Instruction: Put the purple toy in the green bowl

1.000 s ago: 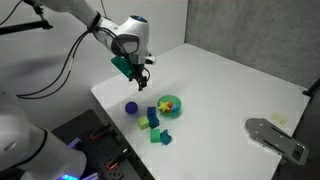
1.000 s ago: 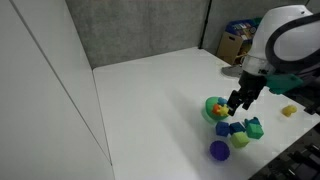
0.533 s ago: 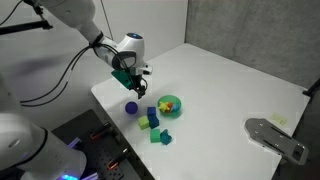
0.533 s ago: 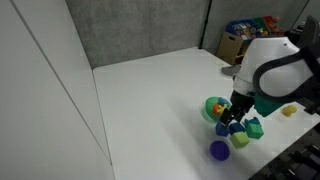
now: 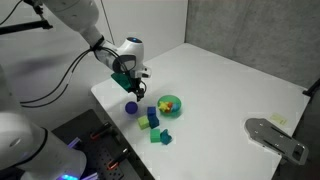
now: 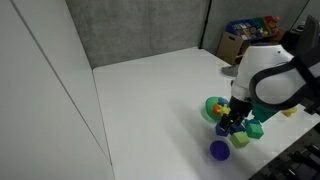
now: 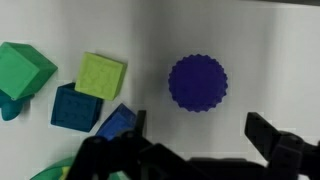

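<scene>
The purple toy [image 7: 198, 83] is a round bumpy dark purple-blue ball lying on the white table; it shows in both exterior views [image 5: 131, 108] [image 6: 219, 150]. The green bowl [image 5: 169, 104] sits beside the blocks with small toys inside, and shows partly behind the arm [image 6: 211, 104]. My gripper [image 7: 200, 128] is open and empty, hovering above the table with the ball just ahead of the gap between its fingers. In an exterior view the gripper [image 5: 131, 88] hangs a little above the ball.
Several blocks lie next to the ball: a yellow-green one [image 7: 101, 75], a dark teal one [image 7: 73, 107], a blue one [image 7: 118, 121] and a green one [image 7: 24, 70]. The table's edge [image 5: 112, 113] runs close to the ball. A grey fixture [image 5: 275, 135] stands at the far corner.
My gripper has moved down and away from the bowl toward the purple ball. It now sits over the ball. The objects have not moved.
</scene>
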You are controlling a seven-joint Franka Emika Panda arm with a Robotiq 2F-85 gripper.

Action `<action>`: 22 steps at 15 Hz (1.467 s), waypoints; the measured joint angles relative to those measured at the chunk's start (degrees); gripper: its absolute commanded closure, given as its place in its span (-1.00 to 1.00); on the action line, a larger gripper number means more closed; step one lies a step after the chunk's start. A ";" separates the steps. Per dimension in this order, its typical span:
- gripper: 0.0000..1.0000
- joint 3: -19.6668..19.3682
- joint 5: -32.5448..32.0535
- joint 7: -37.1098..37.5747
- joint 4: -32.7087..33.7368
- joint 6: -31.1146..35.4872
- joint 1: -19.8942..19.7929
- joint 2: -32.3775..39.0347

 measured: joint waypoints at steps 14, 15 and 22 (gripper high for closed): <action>-1.00 2.13 -0.72 -0.14 2.62 5.65 0.71 11.41; -1.00 2.06 -1.28 -0.08 3.09 5.85 0.91 12.34; -0.50 -0.03 -5.65 1.11 5.62 9.24 4.91 17.64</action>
